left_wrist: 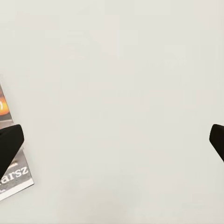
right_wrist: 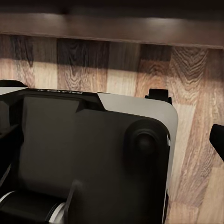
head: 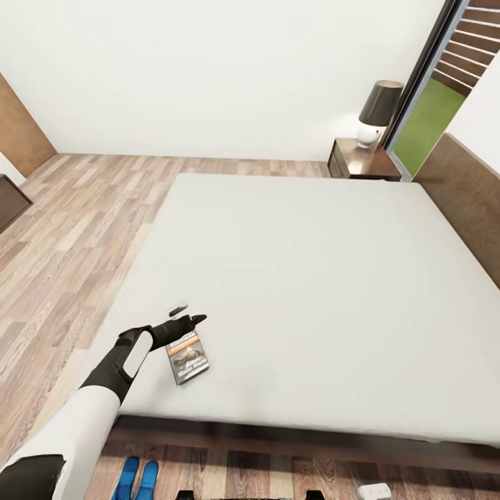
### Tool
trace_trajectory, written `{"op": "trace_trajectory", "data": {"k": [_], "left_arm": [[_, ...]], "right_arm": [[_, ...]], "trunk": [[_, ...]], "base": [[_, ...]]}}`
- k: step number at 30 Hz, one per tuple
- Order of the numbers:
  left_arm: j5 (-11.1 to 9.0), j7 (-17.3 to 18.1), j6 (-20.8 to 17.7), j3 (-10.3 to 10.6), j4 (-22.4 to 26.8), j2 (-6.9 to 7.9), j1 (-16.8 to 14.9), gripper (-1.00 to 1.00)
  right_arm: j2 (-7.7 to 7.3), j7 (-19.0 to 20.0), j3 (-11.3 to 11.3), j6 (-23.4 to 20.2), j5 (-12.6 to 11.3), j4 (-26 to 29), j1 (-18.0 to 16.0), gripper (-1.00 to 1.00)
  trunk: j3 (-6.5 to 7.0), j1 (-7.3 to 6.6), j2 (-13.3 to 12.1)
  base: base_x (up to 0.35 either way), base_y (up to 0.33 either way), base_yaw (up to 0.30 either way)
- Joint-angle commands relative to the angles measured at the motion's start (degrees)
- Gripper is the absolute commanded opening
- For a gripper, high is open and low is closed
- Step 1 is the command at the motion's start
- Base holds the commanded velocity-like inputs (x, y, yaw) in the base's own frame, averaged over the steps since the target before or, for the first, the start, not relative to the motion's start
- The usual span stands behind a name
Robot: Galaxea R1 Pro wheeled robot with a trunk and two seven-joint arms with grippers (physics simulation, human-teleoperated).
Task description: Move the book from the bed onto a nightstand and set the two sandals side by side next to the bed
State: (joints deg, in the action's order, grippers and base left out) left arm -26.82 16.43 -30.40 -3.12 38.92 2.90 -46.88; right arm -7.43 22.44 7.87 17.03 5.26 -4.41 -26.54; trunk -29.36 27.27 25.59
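Room: white walls, wood-plank floor [head: 76, 229], dark-framed window [head: 444, 83] at the far right corner.

Bed [head: 298, 278]: pale mattress fills most of the head view; dark frame edge along the near side, brown headboard [head: 472, 201] on the right. In the left wrist view the mattress [left_wrist: 121, 93] lies plain beneath the gripper.

Nightstand [head: 364, 161]: dark reddish wood, beyond the bed's far corner, next to the window. A lamp [head: 378, 111] with white base and dark shade stands on it.

Left arm [head: 90, 410]: white sleeve, black wrist, reaching from the lower left over the near part of the mattress.

Base [right_wrist: 88, 163]: black and grey robot body seen in the right wrist view over plank floor, with the dark bed frame [right_wrist: 112, 23] just beyond.

Sandals [head: 137, 479]: two blue, side by side on the floor by the bed's near edge, at the bottom of the head view.

Book [head: 187, 357]: flat on the mattress near the bed's near edge, cover up, just beside the left gripper. In the left wrist view its corner [left_wrist: 16, 179] lies by one fingertip.

Left gripper [head: 186, 314]: fingers spread wide apart, nothing between them; one tip above the book's far edge.

Right gripper: one dark fingertip [right_wrist: 217, 140] shows; cannot tell whether spread or closed.

Small white object [head: 373, 492] on the floor at the lower right.
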Motion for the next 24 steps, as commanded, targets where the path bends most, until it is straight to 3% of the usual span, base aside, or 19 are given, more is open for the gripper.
{"op": "trace_trajectory", "data": {"k": [1, 4, 8, 10, 16, 24], "left_arm": [[-0.25, 0.09, -0.47, -0.21, 0.03, -0.01, -0.01, 1.0], [-0.25, -1.46, -0.26, -0.18, -0.1, -0.1, 0.02, 1.0], [-0.27, -7.42, -0.35, -0.27, 0.07, 0.01, -0.15, 1.0], [-0.35, -8.8, -0.54, -0.3, 0.25, 0.12, -0.46, 1.0], [-0.57, -9.44, -5.83, -0.34, 0.36, 1.13, -4.75, 1.0], [-0.93, -9.44, -8.15, -0.4, 0.43, 1.82, -6.3, 1.0]], "right_arm": [[-0.04, 0.06, 0.48, 0.42, 0.54, -0.25, -0.1, 1.0], [-0.04, 0.06, 0.48, 0.41, 0.54, -0.25, -0.1, 1.0], [-0.04, 0.06, 0.48, 0.41, 0.56, -0.25, -0.1, 1.0], [-0.04, 0.06, 0.48, 0.42, 0.55, -0.25, -0.1, 1.0], [-0.04, 0.06, 0.48, 0.39, 0.54, -0.25, -0.1, 1.0], [-0.04, 0.06, 0.48, 0.37, 0.54, -0.25, -0.1, 1.0]], "trunk": [[-0.16, 0.02, 0.09], [-0.43, 0.02, 0.09], [-0.78, 0.02, 0.09], [-0.95, 0.02, 0.09], [-1.48, 0.02, 0.09], [-2.18, 0.02, 0.09]], "base": [[0.0, 0.0, 0.0], [0.0, 0.0, 0.0], [0.0, 0.0, 0.0], [0.0, 0.0, 0.0], [0.0, 0.0, 0.0], [0.0, 0.0, 0.0]]}}
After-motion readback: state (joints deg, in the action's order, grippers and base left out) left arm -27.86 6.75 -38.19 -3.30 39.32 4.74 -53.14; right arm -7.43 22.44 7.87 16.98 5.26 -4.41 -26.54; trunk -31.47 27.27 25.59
